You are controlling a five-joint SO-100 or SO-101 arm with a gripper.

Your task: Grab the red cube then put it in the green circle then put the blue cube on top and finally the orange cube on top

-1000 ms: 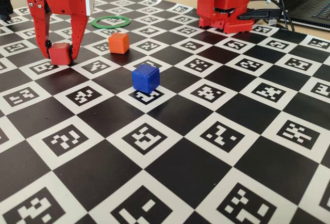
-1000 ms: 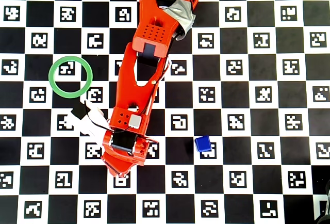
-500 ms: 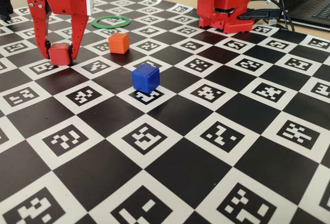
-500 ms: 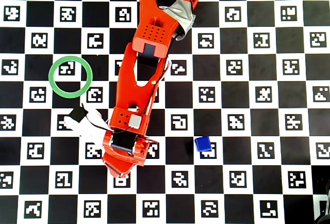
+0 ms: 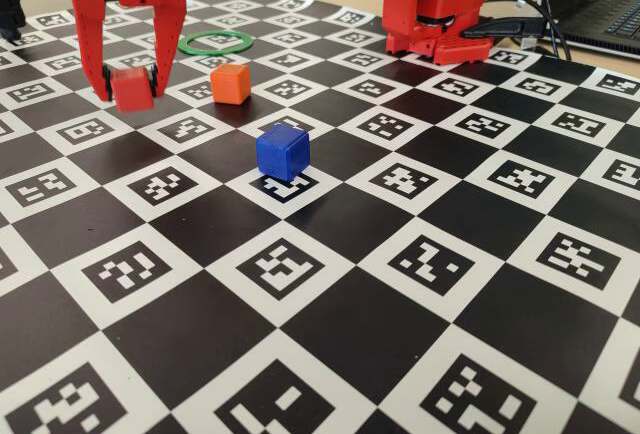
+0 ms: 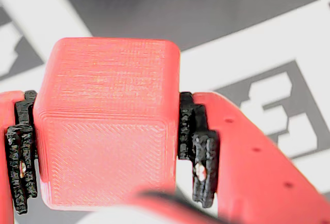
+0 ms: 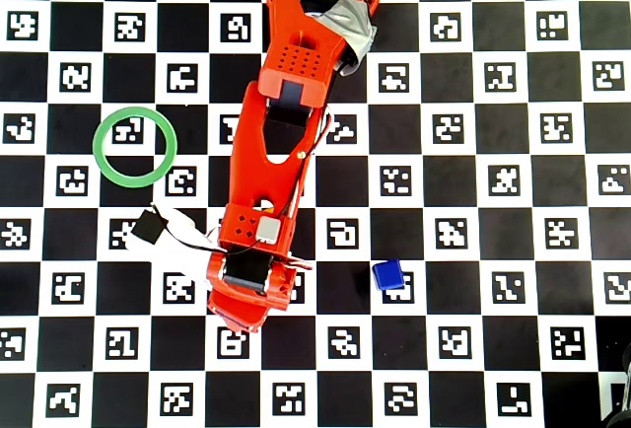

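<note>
Three cubes (red cube (image 5: 131,88), blue cube (image 5: 282,151), orange cube (image 5: 230,83)), one green circle (image 5: 214,42).

No readable writing anywhere

The black-and-white checkered worktop mat (image 5: 420,254) carries a square coded marker in each white field, blocky black-and-white patterns that spell no letters or digits; they appear the same way in the overhead view (image 7: 493,181) and, blurred, in the wrist view. The small matte red plastic cube (image 6: 108,126), the deep blue plastic cube (image 5: 282,151), the bright orange plastic cube (image 5: 231,83) and the thin flat green ring (image 7: 135,147) bear no label, brand or number.
</note>
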